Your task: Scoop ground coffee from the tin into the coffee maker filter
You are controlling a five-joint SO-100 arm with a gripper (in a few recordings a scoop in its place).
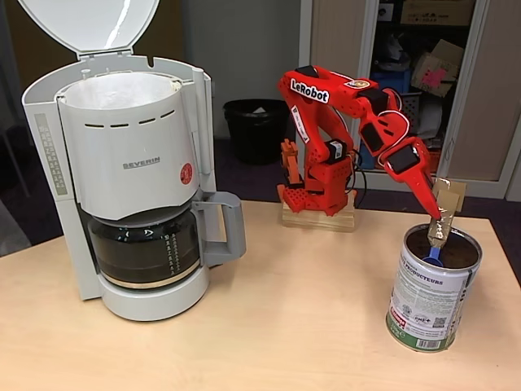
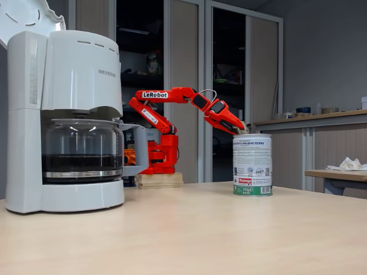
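Reaching down into the open tin [image 1: 433, 287], the pincer [image 1: 440, 221] grips the blue scoop [image 1: 433, 257]—closed on its handle—to dig ground coffee [image 1: 462, 252] just below.

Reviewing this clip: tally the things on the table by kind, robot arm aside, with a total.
Coffee maker, lid open: 1
Paper filter in its top basket: 1
Glass carafe under the basket: 1
Tin of ground coffee: 1
Blue scoop held in the gripper, down in the tin: 1
Total: 5
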